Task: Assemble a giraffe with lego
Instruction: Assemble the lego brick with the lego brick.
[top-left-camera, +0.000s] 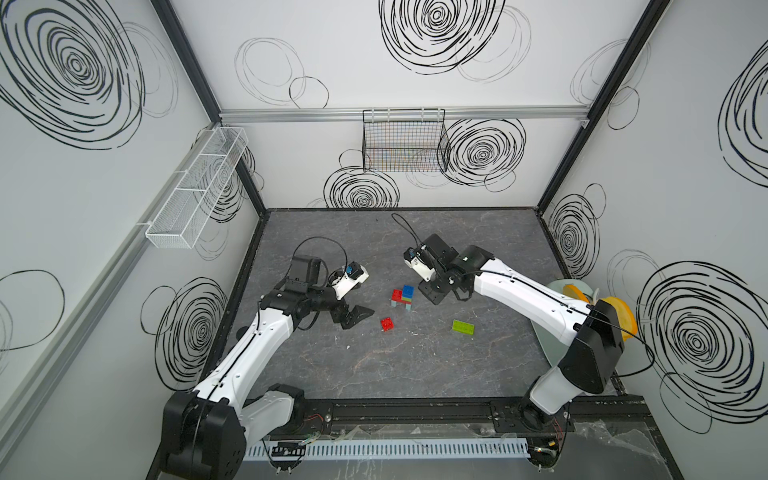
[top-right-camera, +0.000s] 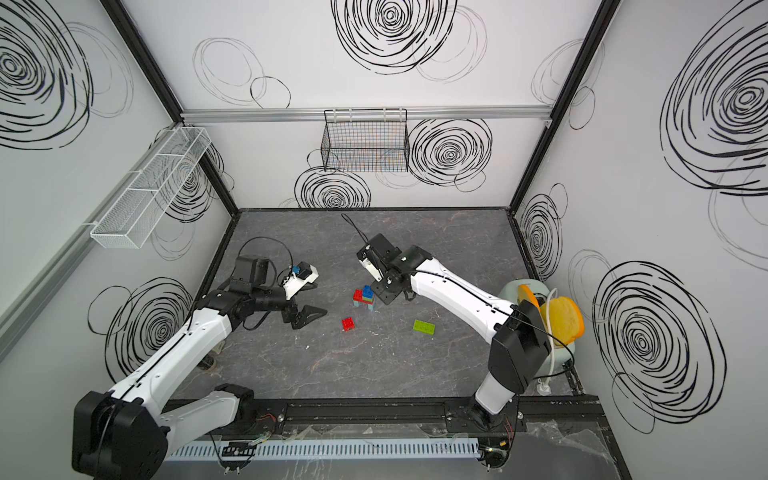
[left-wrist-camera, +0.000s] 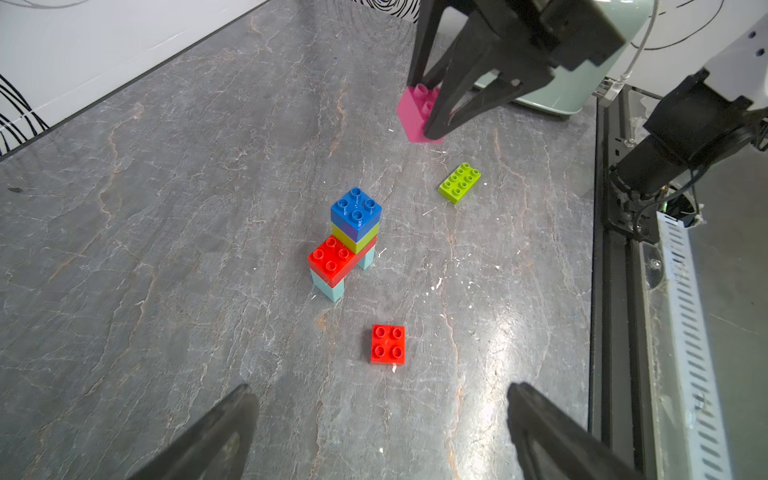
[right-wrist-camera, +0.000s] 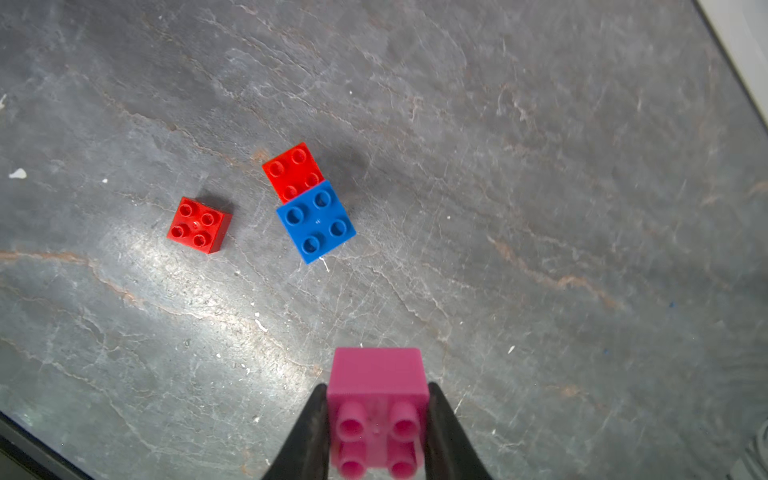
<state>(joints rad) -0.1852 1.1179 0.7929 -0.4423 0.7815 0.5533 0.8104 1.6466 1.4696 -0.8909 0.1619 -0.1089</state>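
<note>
In both top views the half-built giraffe (top-left-camera: 403, 296) stands on the table (top-left-camera: 415, 374) just beside the right gripper (top-left-camera: 433, 296), while the left gripper (top-left-camera: 358, 318) hangs spread wide and empty on the figure's other side, near a loose red brick (top-left-camera: 387, 323). From the left wrist view the right gripper's fingers (left-wrist-camera: 436, 124) are pinched on a tilted pink brick (left-wrist-camera: 411, 116), apart from the giraffe, with a lime brick (left-wrist-camera: 459, 183) lying flat off to the side. The right wrist view shows that pink brick clamped between both jaws, studs toward the camera, the giraffe's blue top ahead of it and not touching.
</note>
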